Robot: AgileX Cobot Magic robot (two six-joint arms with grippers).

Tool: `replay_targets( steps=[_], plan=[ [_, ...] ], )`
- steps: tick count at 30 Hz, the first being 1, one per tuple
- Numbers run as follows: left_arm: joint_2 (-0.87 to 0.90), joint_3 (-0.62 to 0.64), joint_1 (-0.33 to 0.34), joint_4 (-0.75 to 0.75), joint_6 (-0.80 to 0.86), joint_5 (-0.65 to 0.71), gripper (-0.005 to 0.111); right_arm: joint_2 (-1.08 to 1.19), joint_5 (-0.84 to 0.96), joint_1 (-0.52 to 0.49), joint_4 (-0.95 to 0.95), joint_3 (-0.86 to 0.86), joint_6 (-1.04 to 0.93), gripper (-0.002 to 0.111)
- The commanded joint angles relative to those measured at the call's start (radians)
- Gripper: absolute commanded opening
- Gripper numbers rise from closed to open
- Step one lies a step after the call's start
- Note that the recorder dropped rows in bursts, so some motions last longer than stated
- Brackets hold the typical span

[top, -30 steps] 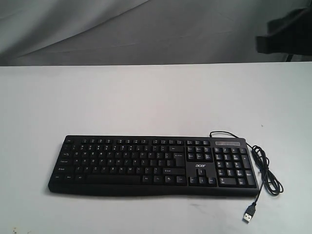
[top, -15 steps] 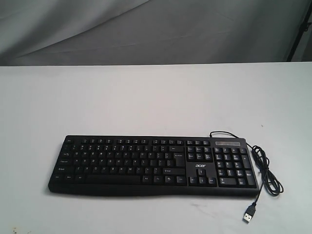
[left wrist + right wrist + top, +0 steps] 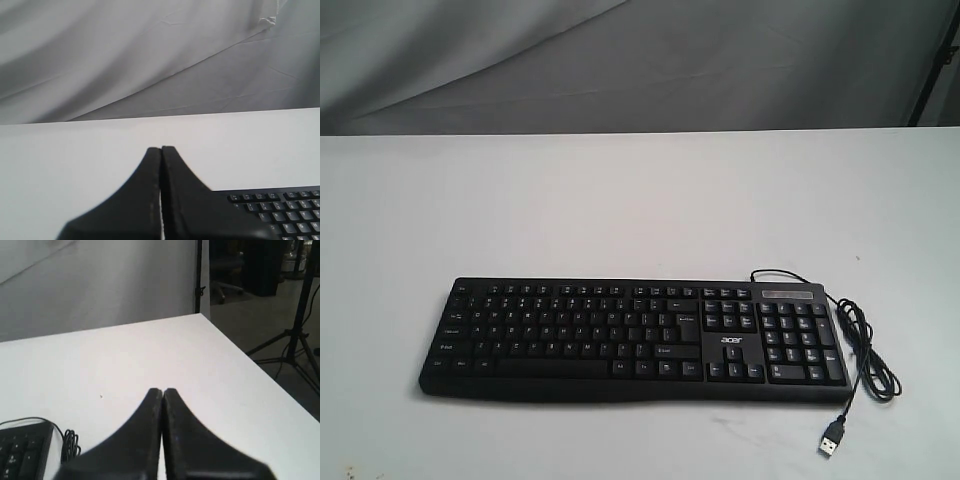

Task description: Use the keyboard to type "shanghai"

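The long black keyboard [image 3: 635, 340] lies flat on the white table [image 3: 620, 200], near its front edge. Its black USB cable [image 3: 865, 350] loops beside the number pad and ends in a loose plug [image 3: 832, 440]. Neither arm appears in the exterior view. In the left wrist view my left gripper [image 3: 161, 149] is shut and empty, with a corner of the keyboard [image 3: 280, 207] beside it. In the right wrist view my right gripper [image 3: 162, 390] is shut and empty over bare table; the keyboard's number-pad end [image 3: 20, 450] and coiled cable [image 3: 70, 442] show at one side.
A grey cloth backdrop [image 3: 620, 60] hangs behind the table. The table's right edge [image 3: 250, 360] drops off to a floor with dark stands and a tripod [image 3: 300, 340].
A dark shape at the exterior view's upper right has gone out of sight. The keyboard and cable have not moved.
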Motion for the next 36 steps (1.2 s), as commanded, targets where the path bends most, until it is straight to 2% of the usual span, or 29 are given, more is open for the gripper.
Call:
replay_targets(
  steps=[1, 36],
  plan=[
    [-0.002, 0.002, -0.006, 0.000, -0.003, -0.006, 0.000, -0.012, 0.073, -0.006, -0.005, 0.005, -0.002, 0.000],
    [-0.002, 0.002, -0.006, 0.000, -0.003, -0.006, 0.000, -0.012, 0.071, -0.029, -0.005, 0.005, 0.003, 0.000]
  ],
)
